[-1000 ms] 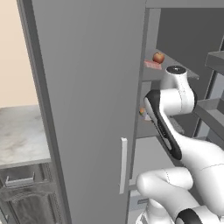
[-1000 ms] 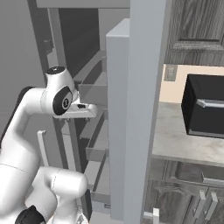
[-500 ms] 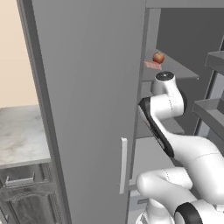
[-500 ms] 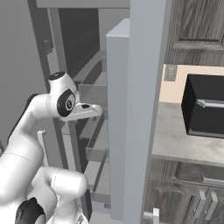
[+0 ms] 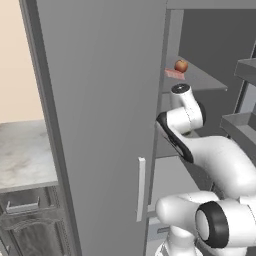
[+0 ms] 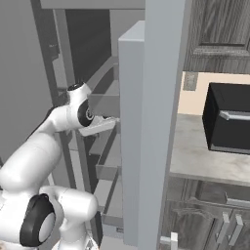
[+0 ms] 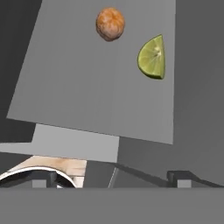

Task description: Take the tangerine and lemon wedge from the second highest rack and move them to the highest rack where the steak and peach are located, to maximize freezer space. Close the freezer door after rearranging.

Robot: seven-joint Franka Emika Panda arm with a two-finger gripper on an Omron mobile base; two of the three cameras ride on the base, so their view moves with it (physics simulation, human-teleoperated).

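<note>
- Left base: peach (image 5: pixel 181 65) on top rack (image 5: pixel 200 80), steak (image 5: pixel 174 74) just beside it, toward the front edge.
- Right base: gripper (image 6: pixel 110 123) reaches into the freezer.
- Hand: jaws spread, holding nothing; tangerine (image 7: pixel 110 23) and lemon wedge (image 7: pixel 153 58) near each other on a grey shelf (image 7: pixel 87 87), apart.

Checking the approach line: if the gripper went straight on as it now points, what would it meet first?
Probably the bare grey rack; the tangerine and lemon wedge lie farther along it. Depth is hard to judge.

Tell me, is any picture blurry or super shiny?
Hand view: sharp, tangerine and lemon wedge crisp on an evenly lit grey rack, no glare. Left base view: soft flat light, peach and steak small but clear. Right base view: also sharp, no glare.
</note>
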